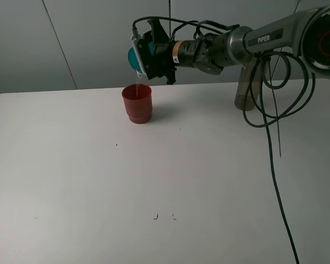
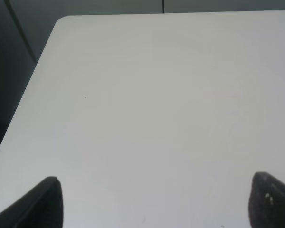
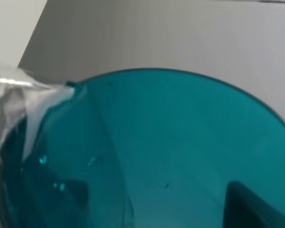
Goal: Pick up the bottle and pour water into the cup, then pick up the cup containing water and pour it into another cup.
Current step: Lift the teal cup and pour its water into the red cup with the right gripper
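Matte white table (image 1: pixel 99 181); tilted translucent teal cup (image 1: pixel 136 57) over stepped, seemingly opaque red cup (image 1: pixel 137 103).

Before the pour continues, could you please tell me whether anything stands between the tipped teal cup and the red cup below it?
Nothing visible does. The right end effector holds the teal cup tipped directly above the red cup, and only a thin stream of water runs between them. The bottle stands well off to the side.

White table (image 1: pixel 99 181), rounded far-left corner, few dark specks near middle. Grey panelled wall (image 1: pixel 71 38) behind, thin seams. Even, soft light.
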`<action>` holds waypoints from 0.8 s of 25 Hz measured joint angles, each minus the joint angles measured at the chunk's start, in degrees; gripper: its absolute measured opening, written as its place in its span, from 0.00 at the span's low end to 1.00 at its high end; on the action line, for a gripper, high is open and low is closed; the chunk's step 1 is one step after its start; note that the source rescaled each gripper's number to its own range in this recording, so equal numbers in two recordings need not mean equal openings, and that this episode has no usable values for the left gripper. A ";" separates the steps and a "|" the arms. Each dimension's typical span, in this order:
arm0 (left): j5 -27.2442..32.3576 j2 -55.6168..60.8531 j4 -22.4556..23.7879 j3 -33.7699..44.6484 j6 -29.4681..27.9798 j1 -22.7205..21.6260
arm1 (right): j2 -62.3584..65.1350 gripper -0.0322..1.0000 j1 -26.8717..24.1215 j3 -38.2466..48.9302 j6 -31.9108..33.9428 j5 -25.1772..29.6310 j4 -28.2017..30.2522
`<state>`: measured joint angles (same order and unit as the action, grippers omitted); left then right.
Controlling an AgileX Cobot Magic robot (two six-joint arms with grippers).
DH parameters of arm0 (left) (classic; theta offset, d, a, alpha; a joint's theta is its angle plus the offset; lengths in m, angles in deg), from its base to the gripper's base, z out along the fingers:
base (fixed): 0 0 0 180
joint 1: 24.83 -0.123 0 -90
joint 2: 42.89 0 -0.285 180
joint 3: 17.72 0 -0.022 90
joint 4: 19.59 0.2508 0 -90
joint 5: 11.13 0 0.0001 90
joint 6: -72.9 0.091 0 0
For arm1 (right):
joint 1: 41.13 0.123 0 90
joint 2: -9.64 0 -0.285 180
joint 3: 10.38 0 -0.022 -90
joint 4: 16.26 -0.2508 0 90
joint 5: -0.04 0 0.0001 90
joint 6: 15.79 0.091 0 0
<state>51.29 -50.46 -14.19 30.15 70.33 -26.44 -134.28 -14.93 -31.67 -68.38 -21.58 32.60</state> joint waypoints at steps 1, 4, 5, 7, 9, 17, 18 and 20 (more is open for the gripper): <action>0.00 0.00 0.00 0.00 0.00 0.00 | 0.00 0.10 0.00 0.00 -1.07 -0.14 0.00; 0.00 0.00 0.00 0.00 0.00 0.00 | 0.00 0.10 0.00 0.00 -3.29 -0.37 -0.14; 0.00 0.00 0.00 0.00 0.00 0.00 | 0.00 0.10 0.00 0.00 -3.71 -0.80 -0.49; 0.00 0.00 0.00 0.00 0.00 0.00 | 0.00 0.10 0.00 0.00 -5.43 -1.76 -1.53; 0.00 0.00 0.00 0.00 0.00 0.00 | 0.00 0.10 0.00 0.00 -7.27 -2.60 -2.38; 0.00 0.00 0.00 0.00 0.00 0.00 | 0.00 0.10 0.00 0.00 -14.35 -5.11 -6.56; 0.00 0.00 0.00 0.00 0.00 0.00 | 0.00 0.10 0.00 0.00 -15.06 -5.51 -7.34; 0.00 0.00 0.00 0.00 0.00 0.00 | 0.00 0.10 0.00 0.00 -16.30 -6.18 -8.57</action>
<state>51.29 -50.46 -14.19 30.15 70.33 -26.44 -134.28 -14.93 -31.67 -84.69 -27.77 24.03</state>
